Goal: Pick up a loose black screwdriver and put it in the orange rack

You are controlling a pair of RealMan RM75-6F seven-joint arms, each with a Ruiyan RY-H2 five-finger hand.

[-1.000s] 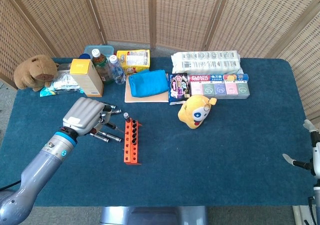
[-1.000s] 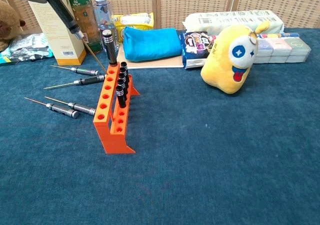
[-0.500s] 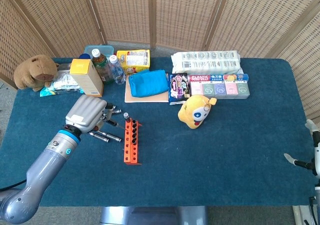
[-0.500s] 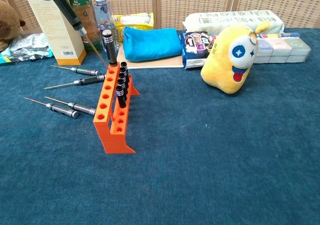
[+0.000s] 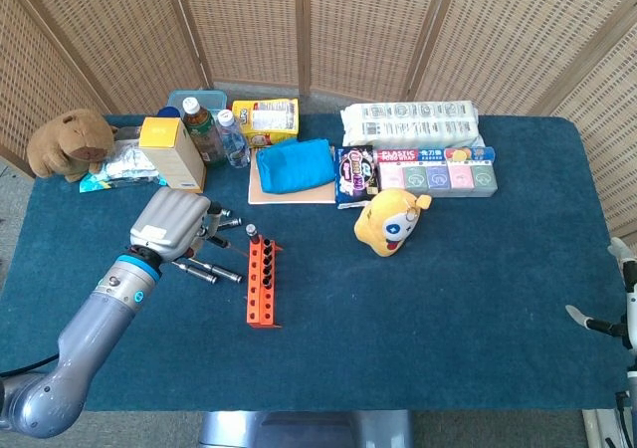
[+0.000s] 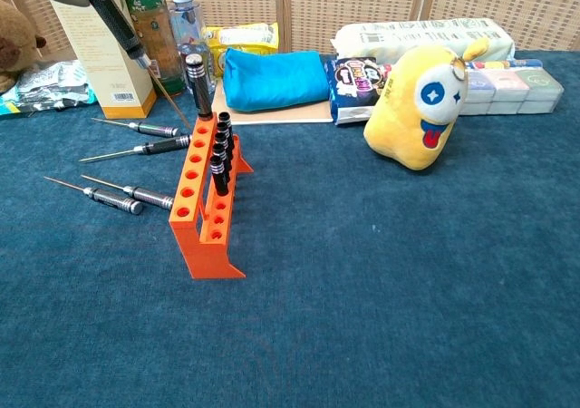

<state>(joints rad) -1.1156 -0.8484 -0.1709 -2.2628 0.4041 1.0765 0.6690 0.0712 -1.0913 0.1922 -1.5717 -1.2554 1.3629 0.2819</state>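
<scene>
chest view: left hand holds black screwdriver above orange rack.

The long box behind the pastel packs carries a red band reading "PLASTIC" (the smaller line beneath it and the characters beside it are too small to make out). The tan carton bears a barcode label with unreadable digits. Print on the white wrapped pack and the dark snack bag is illegible.
</scene>
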